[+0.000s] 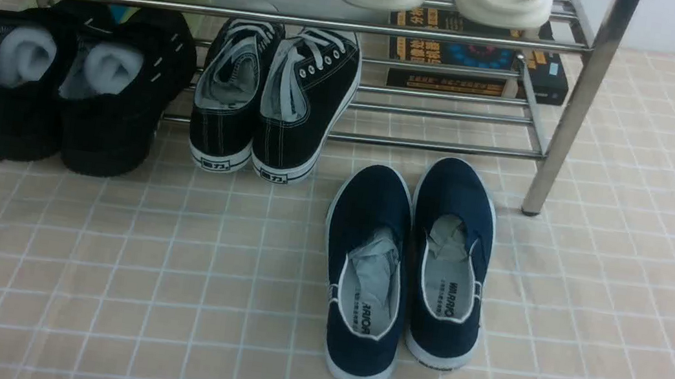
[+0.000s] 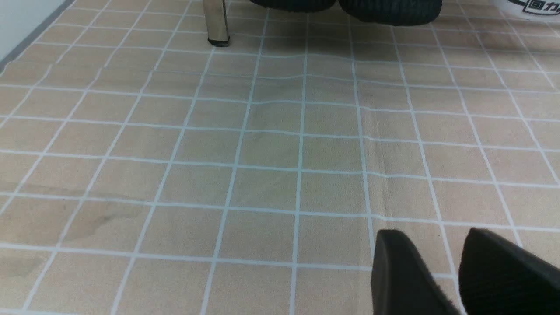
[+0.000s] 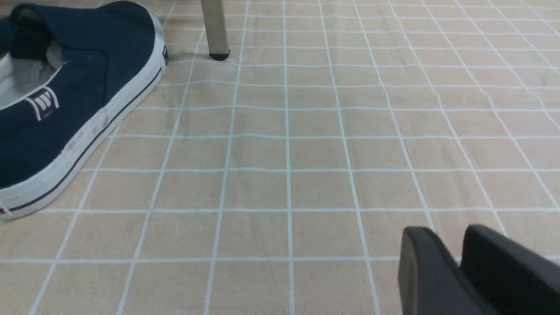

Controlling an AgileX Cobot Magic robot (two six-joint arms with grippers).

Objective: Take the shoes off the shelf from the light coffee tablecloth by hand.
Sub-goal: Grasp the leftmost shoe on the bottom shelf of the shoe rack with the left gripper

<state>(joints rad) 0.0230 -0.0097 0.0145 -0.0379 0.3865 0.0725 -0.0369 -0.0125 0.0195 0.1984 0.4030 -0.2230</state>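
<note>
In the front view, the black knit sneakers [image 1: 76, 116] sit side by side on the low bars of the steel shoe rack [image 1: 555, 146], with their heels poking out at the front. The top bar [image 1: 256, 16] crosses over their toes, so if they get lifted too soon, they could bump it. A sideways pull could knock the black canvas lace-ups [image 1: 299, 86], because they are close by. This view shows the white stuffing [image 1: 112, 67] inside the sneakers, and it might fall out if they tip. The navy slip-ons [image 1: 369, 272] are on the tan tablecloth [image 1: 217, 311].

In the left wrist view, the left gripper [image 2: 436, 234] is a little bit open, with nothing in it. If it goes too low, it could pinch the cloth and make it bunch up. Here you see the bumpy bottoms of the heels, which the front view hides, but not the stuffing.

In the right wrist view, the right gripper [image 3: 447, 229] is open just a little and has nothing in it. No sneakers show here, but the stripes on one slip-on's side do. If this arm swings toward that shoe, it could push it, because it is near.
</note>
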